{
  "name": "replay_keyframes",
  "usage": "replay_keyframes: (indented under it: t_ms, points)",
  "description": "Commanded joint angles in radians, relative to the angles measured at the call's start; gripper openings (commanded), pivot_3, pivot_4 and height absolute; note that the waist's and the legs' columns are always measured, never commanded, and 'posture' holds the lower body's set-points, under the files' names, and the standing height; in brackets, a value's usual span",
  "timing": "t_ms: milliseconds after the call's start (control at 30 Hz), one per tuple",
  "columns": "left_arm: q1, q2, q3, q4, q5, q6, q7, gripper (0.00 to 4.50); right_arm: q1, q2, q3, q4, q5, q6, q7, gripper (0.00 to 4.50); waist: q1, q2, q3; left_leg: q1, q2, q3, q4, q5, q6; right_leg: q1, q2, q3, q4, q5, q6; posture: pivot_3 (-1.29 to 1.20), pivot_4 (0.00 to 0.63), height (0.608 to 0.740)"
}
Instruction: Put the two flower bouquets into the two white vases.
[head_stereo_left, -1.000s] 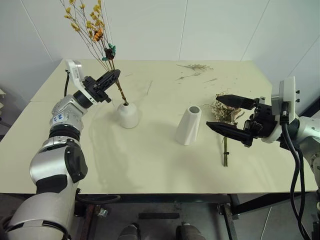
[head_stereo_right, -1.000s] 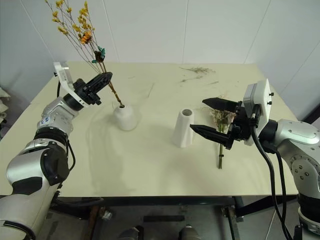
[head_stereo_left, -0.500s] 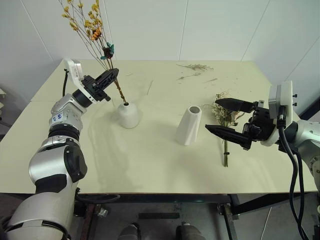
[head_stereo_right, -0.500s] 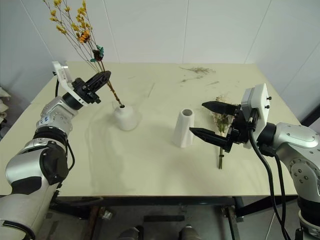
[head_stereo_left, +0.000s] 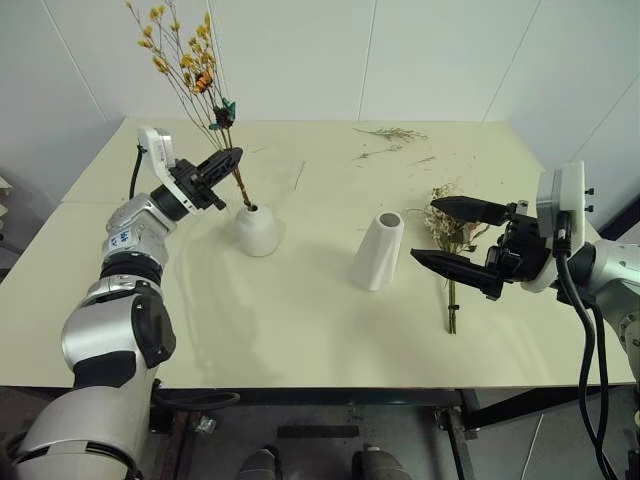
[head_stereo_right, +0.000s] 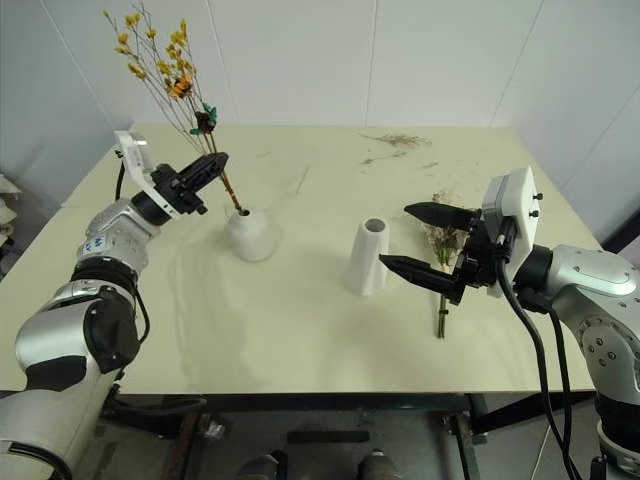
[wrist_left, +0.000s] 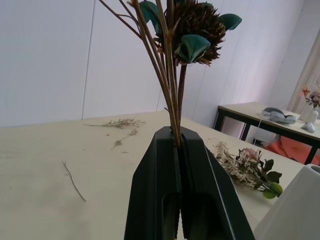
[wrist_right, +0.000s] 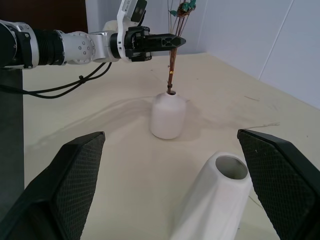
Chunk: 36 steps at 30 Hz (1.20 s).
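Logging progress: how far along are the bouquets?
Nothing fully done. In hand: left gripper is shut on the yellow sprig, stem ends in the round vase. Left: pale bunch lies on the table beside the empty tall vase; right gripper open above it.

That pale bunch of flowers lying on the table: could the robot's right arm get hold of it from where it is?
Probably yes. The right gripper hangs open just over the pale bunch lying on the table, with nothing between them; the tall vase stands off to the side.
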Motion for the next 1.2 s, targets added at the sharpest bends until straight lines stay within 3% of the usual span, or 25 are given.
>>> replay_keyframes:
  t_ms: [33, 1200]
  points:
    - [-0.008, 0.002, 0.0, -0.003, 0.003, -0.015, 0.007, 0.03, -0.006, -0.004, -0.015, -0.021, 0.002, -0.009, -0.006, 4.5, 0.0, 0.0, 0.0, 0.0, 0.0, 0.0, 0.0, 0.0, 0.0, 0.0, 0.0, 0.0, 0.0, 0.0, 0.0, 0.0, 0.15, 0.74]
    - [-0.023, -0.013, -0.021, 0.012, 0.03, -0.004, 0.049, 0.03, 0.046, 0.0, -0.029, -0.049, -0.001, -0.013, -0.041, 4.5, 0.001, 0.0, 0.0, 0.001, 0.0, 0.0, -0.002, 0.0, 0.0, 0.001, 0.0, 0.0, -0.002, 0.0, 0.0, 0.0, 0.15, 0.74]
